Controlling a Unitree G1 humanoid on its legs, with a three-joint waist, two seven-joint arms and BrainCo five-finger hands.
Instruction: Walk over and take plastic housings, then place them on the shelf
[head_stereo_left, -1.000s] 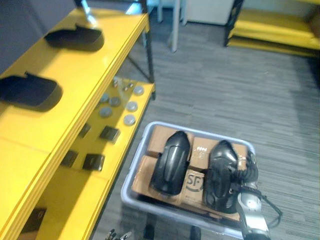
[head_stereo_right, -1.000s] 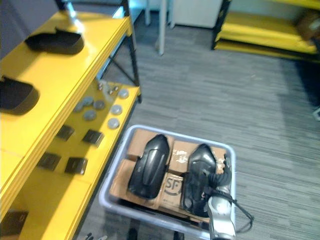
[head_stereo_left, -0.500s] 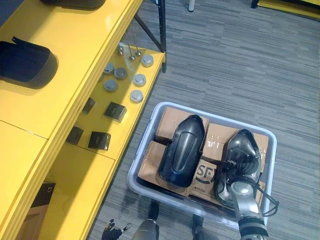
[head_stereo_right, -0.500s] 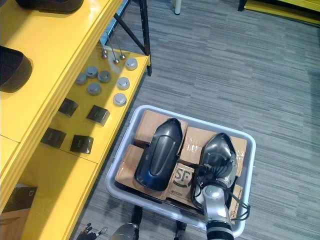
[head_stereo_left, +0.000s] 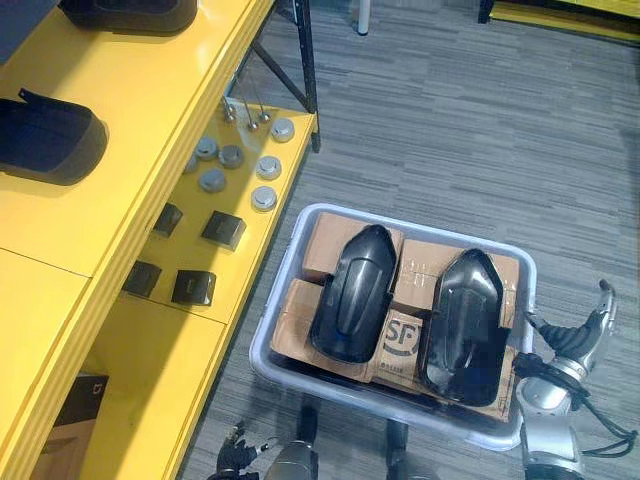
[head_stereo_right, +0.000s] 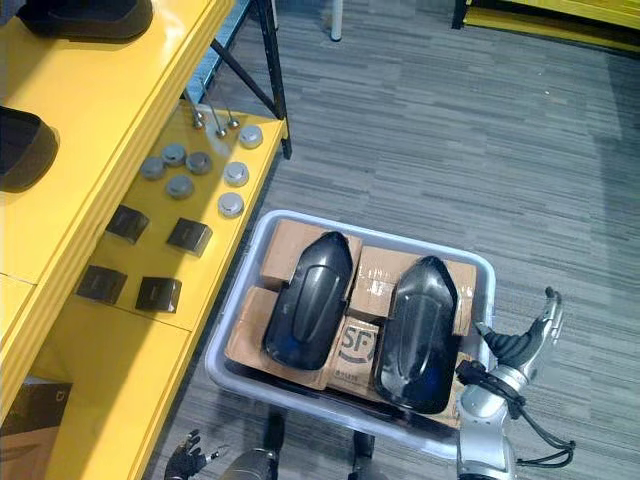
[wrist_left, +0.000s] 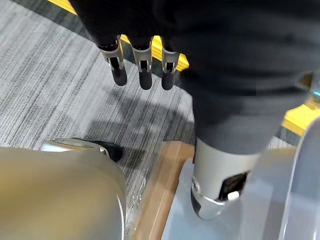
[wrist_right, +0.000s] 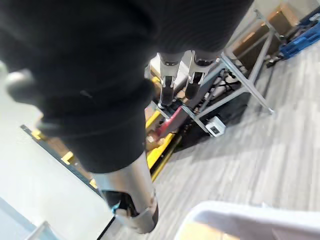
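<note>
Inside grey bin (head_stereo_left: 262, 350), on cardboard boxes (head_stereo_left: 400, 340): 2 glossy blk housings (head_stereo_left: 352, 295), side-by-side

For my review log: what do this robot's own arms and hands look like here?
The right arm is a smooth, rounded silver-grey tube with a dark band at the wrist. The right hand has slim silver fingers with dark tips. The left hand has the same silver, dark-tipped fingers in a row, below a dark ribbed cover over its back and wrist.
</note>
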